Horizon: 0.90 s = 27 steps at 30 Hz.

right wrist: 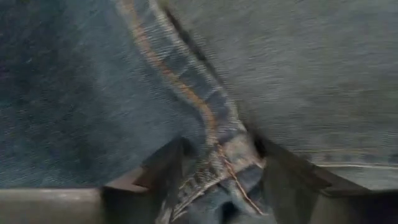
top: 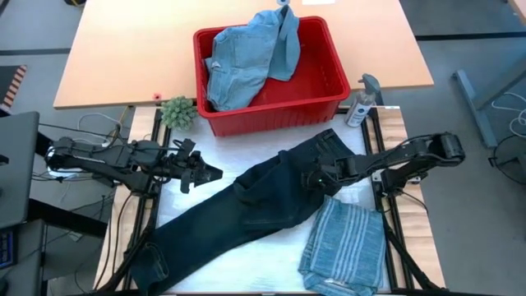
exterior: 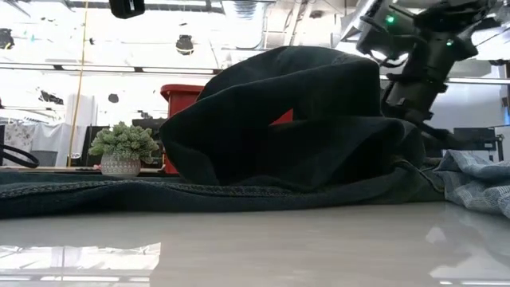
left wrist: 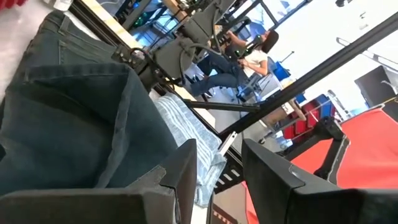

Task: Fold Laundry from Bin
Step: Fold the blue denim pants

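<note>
Long dark navy trousers (top: 246, 205) lie slantwise across the table, waist end toward the bin, legs toward the near left corner; in the low view they hump up (exterior: 303, 119). The red bin (top: 271, 122) stands at the far middle with light blue denim laundry (top: 246, 62) heaped in it. A folded blue-grey striped towel (top: 345, 242) lies flat at the near right. My right gripper (top: 315, 178) is open and down on the trousers' upper part. My left gripper (top: 212, 173) hovers open, level, just left of the trousers, nothing between its fingers (left wrist: 186, 174). My right gripper comes slanting down from the table's right side. Its open fingers (right wrist: 155, 177) are set into the trousers' cloth on either side of a stitched seam (right wrist: 211, 134), which bunches up between them. The trousers lie on the table, slack.
A small potted plant (top: 177, 111) stands left of the bin, a spray bottle (top: 362, 103) right of it. A wooden table (top: 123, 57) lies beyond. Black frame rails run along both table sides. A person sits in the room beyond (left wrist: 255, 56).
</note>
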Each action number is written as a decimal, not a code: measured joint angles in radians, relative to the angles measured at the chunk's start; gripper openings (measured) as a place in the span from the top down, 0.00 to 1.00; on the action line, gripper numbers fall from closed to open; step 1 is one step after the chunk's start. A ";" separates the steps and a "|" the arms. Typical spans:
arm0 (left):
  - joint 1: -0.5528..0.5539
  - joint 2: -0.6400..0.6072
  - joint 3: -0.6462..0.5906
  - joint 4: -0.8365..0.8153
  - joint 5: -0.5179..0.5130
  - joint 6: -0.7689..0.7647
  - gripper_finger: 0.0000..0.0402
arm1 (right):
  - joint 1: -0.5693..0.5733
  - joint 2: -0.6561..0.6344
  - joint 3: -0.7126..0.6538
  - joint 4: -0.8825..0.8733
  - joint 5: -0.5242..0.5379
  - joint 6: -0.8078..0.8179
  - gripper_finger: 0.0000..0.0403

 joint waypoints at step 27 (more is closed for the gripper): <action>-0.003 -0.010 0.001 0.238 0.228 -0.052 0.71 | 0.170 0.219 0.709 0.038 -0.016 -0.364 0.90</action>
